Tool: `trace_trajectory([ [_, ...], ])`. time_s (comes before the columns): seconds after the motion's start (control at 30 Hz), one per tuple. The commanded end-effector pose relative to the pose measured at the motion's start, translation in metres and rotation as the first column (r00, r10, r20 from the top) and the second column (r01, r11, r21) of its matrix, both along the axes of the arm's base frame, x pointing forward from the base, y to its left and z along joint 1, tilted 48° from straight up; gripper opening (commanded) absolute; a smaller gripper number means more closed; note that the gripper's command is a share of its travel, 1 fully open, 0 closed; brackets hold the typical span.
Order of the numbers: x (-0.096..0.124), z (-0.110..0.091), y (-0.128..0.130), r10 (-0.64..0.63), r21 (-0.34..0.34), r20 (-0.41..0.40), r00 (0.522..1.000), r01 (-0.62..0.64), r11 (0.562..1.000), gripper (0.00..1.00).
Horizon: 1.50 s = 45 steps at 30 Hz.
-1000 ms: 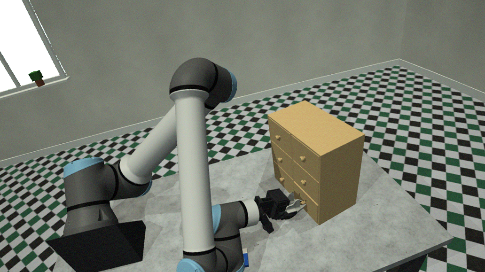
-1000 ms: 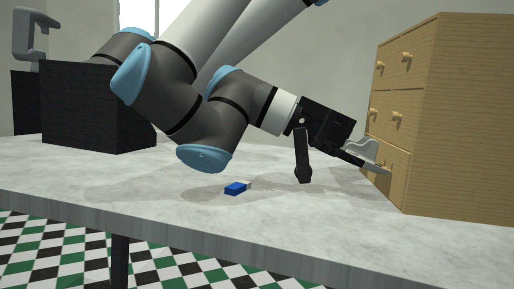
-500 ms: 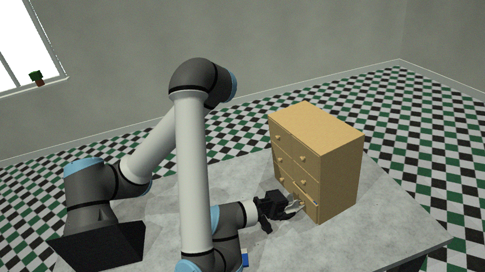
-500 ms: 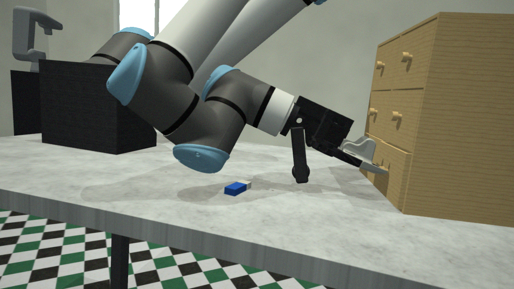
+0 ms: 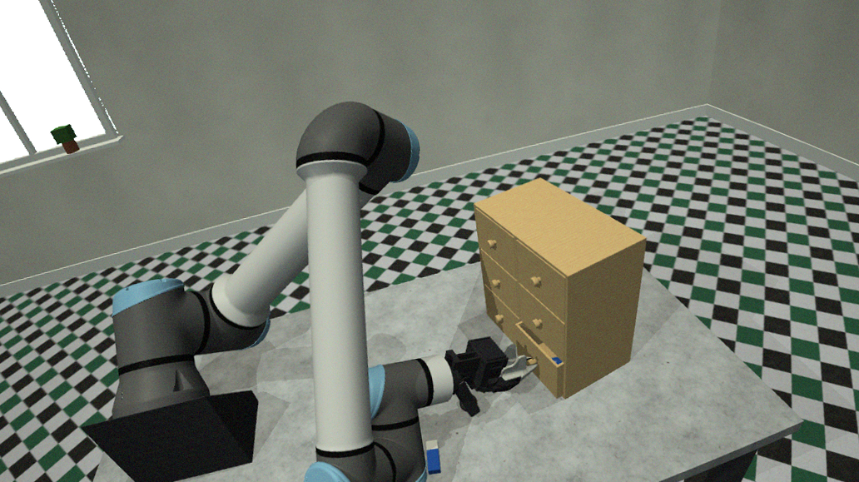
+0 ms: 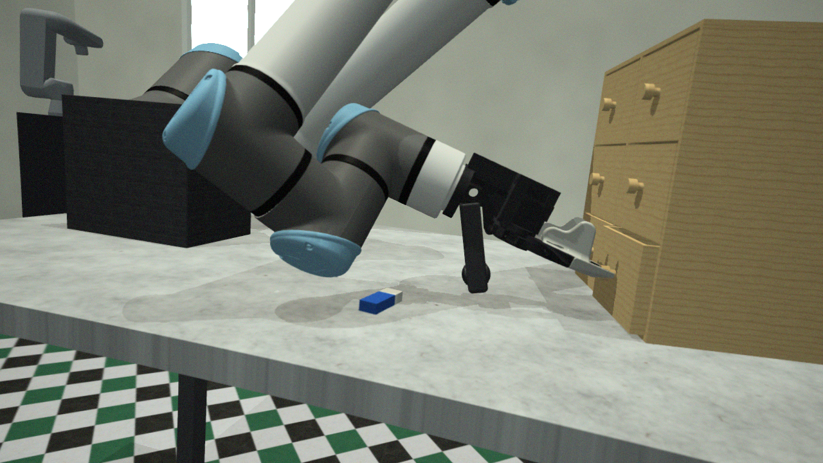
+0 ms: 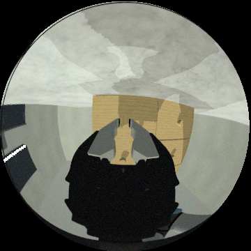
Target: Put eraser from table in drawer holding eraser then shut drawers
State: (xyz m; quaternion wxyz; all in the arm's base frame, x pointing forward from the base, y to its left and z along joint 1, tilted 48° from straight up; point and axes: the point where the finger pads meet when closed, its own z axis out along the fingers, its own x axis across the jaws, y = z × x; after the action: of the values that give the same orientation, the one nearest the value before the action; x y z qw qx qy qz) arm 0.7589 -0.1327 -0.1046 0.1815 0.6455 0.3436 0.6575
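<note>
The wooden chest (image 5: 604,312) (image 6: 748,172) stands upright. Its bottom drawer (image 5: 550,378) (image 6: 628,287) (image 7: 104,108) nearest the exterior camera is pulled partly out. A blue end of an eraser (image 5: 556,360) shows inside this drawer in the top view; the rest is hidden by the drawer front. My gripper (image 5: 528,363) (image 6: 609,271) (image 7: 124,119) is shut on this drawer's knob, tilted down toward it. The other eraser (image 5: 433,458) (image 6: 378,302), blue with a white end, lies flat on the table, beside the arm's wrist joints in the top view.
The other drawers look shut, their knobs sticking out above and beside the open one. The black robot base block (image 5: 178,440) (image 6: 126,166) stands at the other end of the table (image 5: 598,456) (image 6: 460,351). The table's edge runs along the front in the exterior view.
</note>
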Motion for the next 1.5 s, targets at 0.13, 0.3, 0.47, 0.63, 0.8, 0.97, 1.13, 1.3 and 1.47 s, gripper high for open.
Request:
trace_trajectory([
  [0.13, -0.005, -0.001, -0.001, -0.001, -0.001, 0.001, 1.000, 0.001, 1.000, 0.07],
  [0.3, -0.009, -0.001, 0.000, -0.001, -0.001, 0.001, 1.000, 0.001, 1.000, 0.07],
  [0.47, -0.012, -0.002, 0.000, -0.001, -0.001, 0.001, 1.000, 0.001, 1.000, 0.07],
  [0.63, -0.014, -0.002, 0.000, -0.001, -0.001, 0.001, 1.000, 0.001, 1.000, 0.07],
  [0.8, -0.018, -0.003, 0.000, -0.001, -0.001, 0.001, 1.000, 0.001, 1.000, 0.07],
  [0.97, -0.022, -0.003, 0.000, -0.001, -0.001, 0.001, 1.000, 0.001, 1.000, 0.07],
  [1.13, -0.025, -0.004, 0.000, -0.001, -0.001, 0.001, 1.000, 0.001, 1.000, 0.07],
  [1.3, -0.027, -0.004, 0.000, -0.001, -0.001, 0.001, 1.000, 0.001, 1.000, 0.07],
  [1.47, -0.031, -0.005, 0.000, -0.001, -0.001, 0.001, 1.000, 0.001, 1.000, 0.07],
])
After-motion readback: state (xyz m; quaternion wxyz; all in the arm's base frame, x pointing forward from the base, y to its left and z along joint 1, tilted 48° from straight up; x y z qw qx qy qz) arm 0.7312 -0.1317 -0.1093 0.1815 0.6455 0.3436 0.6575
